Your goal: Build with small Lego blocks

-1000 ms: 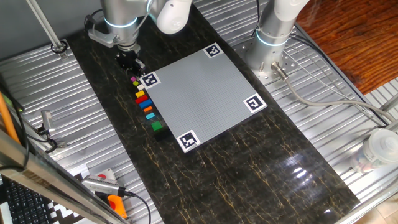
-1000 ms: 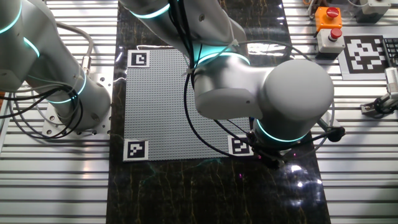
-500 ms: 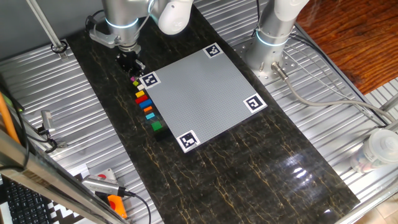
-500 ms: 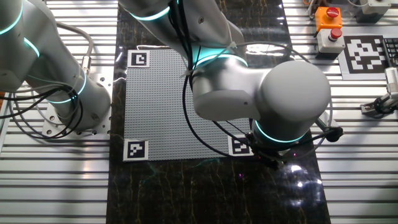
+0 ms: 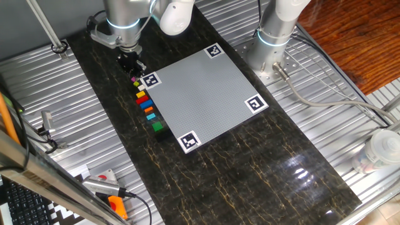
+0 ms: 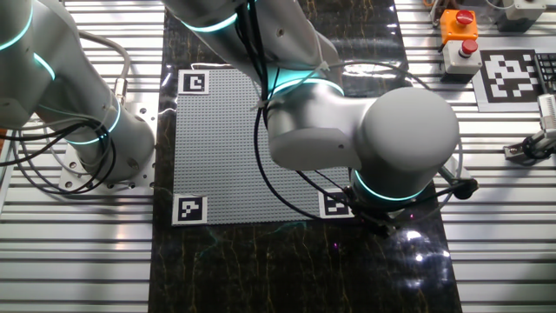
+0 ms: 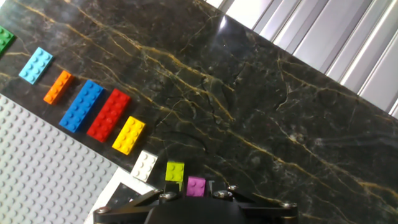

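Hand (image 5: 132, 62) just above pink brick (image 7: 196, 186), finger spread impossible to tell.

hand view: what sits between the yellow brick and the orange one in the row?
Two bricks: the red brick next to the yellow brick, then the blue brick next to the orange brick. The hand view shows it clearest.

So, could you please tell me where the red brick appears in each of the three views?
One fixed view: red brick in the row of bricks left of the grey plate, fifth from the top.
Other fixed view: not visible; the arm hides that side.
Hand view: left of centre, between the blue brick and yellow brick.
Shared landmark: the grey plate.
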Motion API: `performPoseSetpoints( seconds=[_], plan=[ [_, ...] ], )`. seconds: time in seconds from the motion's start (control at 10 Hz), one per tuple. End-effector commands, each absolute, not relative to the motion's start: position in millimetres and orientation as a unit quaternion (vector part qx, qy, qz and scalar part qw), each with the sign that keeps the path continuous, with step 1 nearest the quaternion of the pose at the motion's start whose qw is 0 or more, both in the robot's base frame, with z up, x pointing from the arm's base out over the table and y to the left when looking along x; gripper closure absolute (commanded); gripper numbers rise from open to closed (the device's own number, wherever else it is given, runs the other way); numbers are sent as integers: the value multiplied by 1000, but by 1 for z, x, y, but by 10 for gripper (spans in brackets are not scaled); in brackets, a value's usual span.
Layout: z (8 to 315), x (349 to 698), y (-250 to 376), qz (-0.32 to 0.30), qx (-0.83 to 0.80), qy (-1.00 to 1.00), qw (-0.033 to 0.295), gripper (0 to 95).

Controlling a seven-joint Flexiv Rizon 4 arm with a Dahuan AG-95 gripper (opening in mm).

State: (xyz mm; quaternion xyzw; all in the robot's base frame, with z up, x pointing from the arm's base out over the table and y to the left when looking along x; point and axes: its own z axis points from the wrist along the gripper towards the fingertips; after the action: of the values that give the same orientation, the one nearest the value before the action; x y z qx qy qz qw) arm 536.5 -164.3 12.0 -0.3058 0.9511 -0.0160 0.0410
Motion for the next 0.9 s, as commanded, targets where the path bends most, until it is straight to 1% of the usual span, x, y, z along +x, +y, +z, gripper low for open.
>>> performPoseSetpoints(
  seconds=[0.1, 0.5, 0.6, 0.8, 0.9],
  plan=[
    [11, 536, -164, -16, -305, 951, 42, 950],
    [15, 536, -165, -15, -294, 955, 38, 950],
    [20, 536, -165, -13, -290, 956, 36, 950],
    [36, 535, -164, -6, -276, 961, 28, 950],
    [52, 534, -162, -1, -257, 966, 17, 950]
  ],
)
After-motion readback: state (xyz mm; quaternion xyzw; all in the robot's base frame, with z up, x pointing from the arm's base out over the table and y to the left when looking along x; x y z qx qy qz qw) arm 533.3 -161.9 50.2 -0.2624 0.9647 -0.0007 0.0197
